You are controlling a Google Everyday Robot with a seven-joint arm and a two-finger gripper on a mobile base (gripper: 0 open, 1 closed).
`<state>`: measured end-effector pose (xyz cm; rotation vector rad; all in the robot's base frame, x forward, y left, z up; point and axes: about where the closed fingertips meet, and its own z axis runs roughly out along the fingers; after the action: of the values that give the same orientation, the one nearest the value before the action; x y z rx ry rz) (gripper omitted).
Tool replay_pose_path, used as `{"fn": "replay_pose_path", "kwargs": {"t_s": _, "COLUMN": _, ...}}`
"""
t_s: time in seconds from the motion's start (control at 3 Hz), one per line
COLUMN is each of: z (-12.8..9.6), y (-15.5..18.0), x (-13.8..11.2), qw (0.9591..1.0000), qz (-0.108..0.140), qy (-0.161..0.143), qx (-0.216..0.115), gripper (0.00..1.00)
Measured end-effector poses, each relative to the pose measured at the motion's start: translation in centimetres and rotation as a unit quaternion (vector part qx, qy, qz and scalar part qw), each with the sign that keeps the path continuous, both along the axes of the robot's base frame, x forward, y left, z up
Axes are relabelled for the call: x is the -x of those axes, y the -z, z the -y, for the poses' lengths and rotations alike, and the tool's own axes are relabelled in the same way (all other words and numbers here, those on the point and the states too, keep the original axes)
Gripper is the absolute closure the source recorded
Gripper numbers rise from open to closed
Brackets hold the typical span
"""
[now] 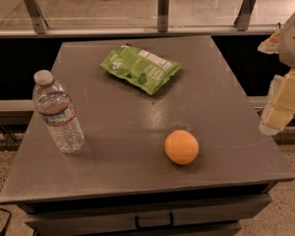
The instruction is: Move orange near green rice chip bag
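Observation:
The orange (181, 146) is round and smooth and sits on the grey table (137, 112) near its front right. The green rice chip bag (140, 68) lies flat at the back middle of the table, with a white label panel facing up. The orange and the bag are well apart. My gripper (280, 104) hangs at the right edge of the view, beyond the table's right side, to the right of the orange and above table height. It holds nothing that shows.
A clear plastic water bottle (57, 113) with a white cap stands upright at the table's left side. A glass railing with metal posts (163, 9) runs behind the table. A drawer handle (154, 221) shows below the front edge.

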<state>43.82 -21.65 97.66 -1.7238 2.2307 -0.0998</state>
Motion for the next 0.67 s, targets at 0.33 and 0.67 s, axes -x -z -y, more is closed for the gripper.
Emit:
{"fn": "replay_pose_path", "kwargs": {"t_s": 0.33, "z": 0.0, "y": 0.0, "x": 0.0, "qw": 1.0000, "qz": 0.000, "qy": 0.000, "qx": 0.000, "gripper": 0.00}}
{"fn": "replay_pose_path", "kwargs": {"t_s": 0.67, "z": -1.9, "y": 0.1, "x": 0.3, "qw": 0.9994, "qz": -0.004, "qy": -0.028, "qx": -0.021, "gripper": 0.00}}
